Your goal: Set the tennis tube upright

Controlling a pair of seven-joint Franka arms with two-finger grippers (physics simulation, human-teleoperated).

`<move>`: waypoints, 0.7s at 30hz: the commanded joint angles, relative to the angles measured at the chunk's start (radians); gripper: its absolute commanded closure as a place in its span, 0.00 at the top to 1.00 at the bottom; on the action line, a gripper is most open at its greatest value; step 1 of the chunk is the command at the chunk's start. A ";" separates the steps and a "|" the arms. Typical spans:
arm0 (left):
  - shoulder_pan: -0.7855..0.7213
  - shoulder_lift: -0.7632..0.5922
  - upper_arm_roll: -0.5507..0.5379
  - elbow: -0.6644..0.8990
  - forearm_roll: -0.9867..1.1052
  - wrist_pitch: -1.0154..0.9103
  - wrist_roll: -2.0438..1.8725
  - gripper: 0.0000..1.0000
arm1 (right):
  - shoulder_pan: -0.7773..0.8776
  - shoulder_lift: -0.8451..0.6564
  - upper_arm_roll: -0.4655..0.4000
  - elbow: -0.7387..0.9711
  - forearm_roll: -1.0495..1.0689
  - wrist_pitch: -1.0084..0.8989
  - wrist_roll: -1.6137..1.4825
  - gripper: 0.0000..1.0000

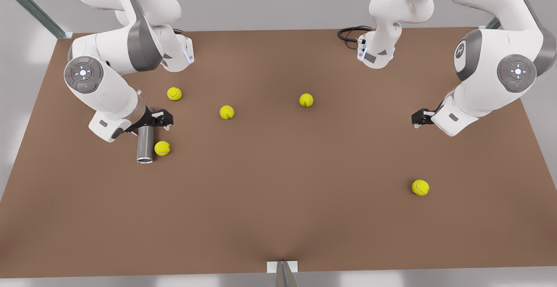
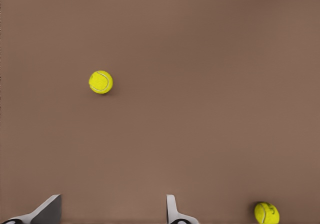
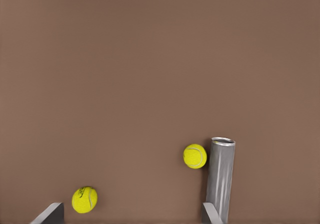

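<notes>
Brown tabletop [image 1: 278, 200] all around, and the tube [image 1: 145, 144] lies on its side at the front view's left, silvery rim toward the camera, one ball [image 1: 162, 148] just beside it. That arm reaches low over the tube's far end, its forearm angled down, wrist bent; this is the right gripper [image 1: 157, 119], since the right wrist view looks along the tube [image 3: 220, 176] with the ball [image 3: 194, 156] next to the rim. Its fingers [image 3: 212, 215] stand spread wide, one right beside the tube's wall, the other well off near a second ball [image 3: 84, 199]; nothing is clamped. Across the table, on the front view's right, the left gripper [image 1: 420, 117] hangs above bare surface, elbow bent, far from the tube. Its wrist camera catches parted fingers [image 2: 172, 211], a ball [image 2: 101, 81] ahead and another [image 2: 266, 213] off to one side. From the front, three more balls sit mid-table [image 1: 174, 93] [image 1: 226, 112] [image 1: 306, 100], and a lone one [image 1: 420, 187] rests nearer the camera on the right.
</notes>
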 commanded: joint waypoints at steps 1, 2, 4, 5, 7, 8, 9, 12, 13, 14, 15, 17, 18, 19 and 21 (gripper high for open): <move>0.000 0.000 0.000 0.000 0.008 0.000 0.000 1.00 | 0.001 0.000 0.000 0.000 0.000 -0.002 0.001 1.00; 0.000 0.000 0.000 0.000 0.008 0.000 0.000 1.00 | 0.001 0.001 -0.001 0.000 -0.006 0.000 0.001 1.00; 0.006 0.000 -0.002 0.000 0.008 0.000 -0.001 1.00 | 0.001 0.001 -0.001 -0.008 -0.009 -0.002 0.020 1.00; 0.008 0.000 -0.002 0.000 0.008 0.000 -0.001 1.00 | -0.004 0.005 -0.001 -0.008 -0.005 -0.005 0.017 1.00; 0.009 0.001 -0.002 0.000 0.009 0.000 -0.001 1.00 | -0.045 0.037 -0.001 -0.032 0.003 -0.021 0.017 1.00; 0.009 0.001 -0.002 0.000 0.008 0.000 -0.001 1.00 | -0.079 0.067 -0.001 -0.057 0.003 -0.026 0.001 1.00; 0.009 0.001 -0.002 0.000 0.008 0.000 -0.001 1.00 | -0.125 0.066 -0.001 -0.123 0.003 -0.021 0.001 1.00; 0.009 0.003 -0.002 0.000 0.009 0.000 -0.001 1.00 | -0.209 0.054 0.005 -0.313 0.003 0.110 -0.080 1.00; 0.011 0.003 -0.002 0.000 0.009 0.002 -0.001 1.00 | -0.223 0.054 0.003 -0.328 0.003 0.117 -0.089 1.00; 0.011 0.005 -0.002 0.000 0.009 0.000 -0.001 1.00 | -0.237 0.043 0.003 -0.340 0.003 0.115 -0.097 1.00; 0.011 0.005 -0.002 0.000 0.009 0.000 -0.001 1.00 | -0.251 0.012 0.005 -0.371 0.003 0.115 -0.111 1.00; 0.017 0.005 -0.002 0.000 0.009 0.000 -0.001 1.00 | -0.278 -0.064 0.005 -0.468 0.004 0.158 -0.115 1.00; 0.017 0.005 -0.003 0.000 0.009 0.002 -0.001 1.00 | -0.291 -0.088 0.003 -0.537 0.004 0.218 -0.117 1.00; 0.017 0.005 -0.003 0.000 0.009 0.000 -0.001 1.00 | -0.334 -0.086 0.003 -0.580 0.004 0.274 -0.151 1.00; 0.017 0.005 -0.003 0.000 0.008 0.000 -0.001 1.00 | -0.401 -0.081 0.003 -0.660 0.003 0.397 -0.195 1.00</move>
